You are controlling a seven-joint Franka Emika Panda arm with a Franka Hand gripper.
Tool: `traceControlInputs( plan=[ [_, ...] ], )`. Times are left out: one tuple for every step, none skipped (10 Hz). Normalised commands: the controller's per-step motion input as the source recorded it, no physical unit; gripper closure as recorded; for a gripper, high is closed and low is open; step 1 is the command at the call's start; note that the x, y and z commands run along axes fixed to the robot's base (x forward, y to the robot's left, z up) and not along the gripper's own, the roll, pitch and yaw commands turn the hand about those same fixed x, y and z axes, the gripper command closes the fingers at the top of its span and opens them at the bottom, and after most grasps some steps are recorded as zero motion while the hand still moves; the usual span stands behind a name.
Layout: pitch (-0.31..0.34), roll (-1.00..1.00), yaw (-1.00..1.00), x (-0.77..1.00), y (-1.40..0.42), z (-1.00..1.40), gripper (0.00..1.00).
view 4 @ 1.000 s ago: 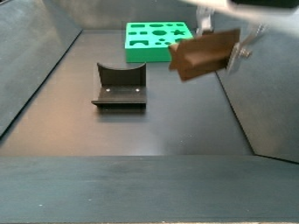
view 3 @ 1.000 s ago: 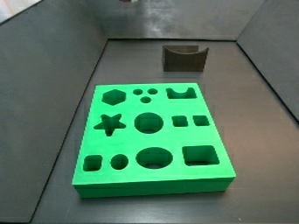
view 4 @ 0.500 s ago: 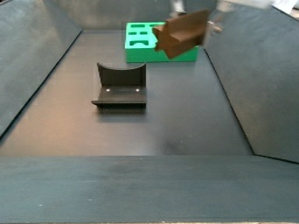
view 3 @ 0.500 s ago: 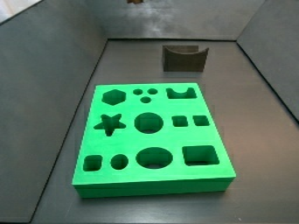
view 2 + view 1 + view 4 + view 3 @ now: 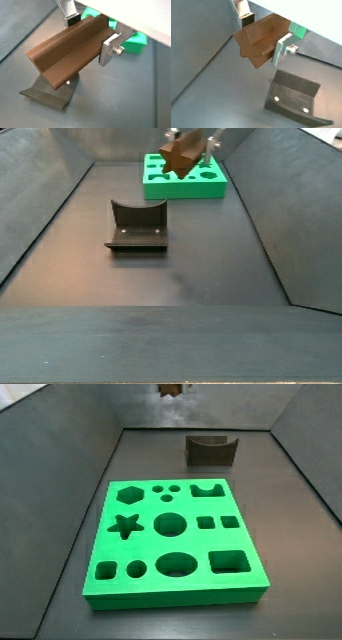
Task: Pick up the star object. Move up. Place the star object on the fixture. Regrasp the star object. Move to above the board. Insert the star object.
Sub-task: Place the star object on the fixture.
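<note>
Star carried toward the board, still in the air.

My gripper (image 5: 264,35) has travelled from beside the fixture (image 5: 136,226) toward the board (image 5: 183,176), jaws clamped on the star object (image 5: 67,48); I judge hovering above the fixture comes next, then setting the star down there.

floor (image 5: 187,278): dark grey, bare | walls (image 5: 40,198): grey panels, sloped | material: perhaps matte metal

Matt brown star object (image 5: 260,42), silver-plated tool (image 5: 264,36).
</note>
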Motion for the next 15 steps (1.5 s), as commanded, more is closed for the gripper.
traceControlInputs(
  plan=[
    [0.134, -0.15, 1.0, 1.0, -0.34, -0.01, 1.0],
    [0.175, -0.17, 1.0, 1.0, -0.26, 0.0, 1.0],
    [0.211, -0.2, 1.0, 1.0, -0.22, 0.0, 1.0],
    [0.225, -0.2, 0.77, 1.0, -0.15, 0.0, 1.0],
    [0.218, -0.19, 0.61, 0.96, -0.11, 0.0, 1.0],
    [0.03, -1.0, 0.14, 1.0, 0.39, 0.09, 1.0],
    [0.028, -1.0, 0.08, 0.94, 0.43, 0.08, 1.0],
    [0.044, -1.0, 0.06, 0.82, 0.3, 0.05, 1.0],
    [0.056, -1.0, 0.05, 0.75, 0.2, 0.04, 1.0],
    [0.081, -1.0, 0.04, 0.59, 0.1, 0.01, 1.0],
    [0.092, -1.0, 0.03, 0.52, 0.09, 0.01, 1.0],
    [0.11, -1.0, 0.02, 0.4, 0.07, 0.0, 1.0],
    [0.127, -1.0, 0.0, 0.3, 0.06, 0.0, 1.0],
    [0.149, -1.0, -0.03, 0.18, 0.05, -0.01, 1.0],
    [0.161, -1.0, -0.05, 0.12, 0.05, -0.01, 1.0]
  ],
)
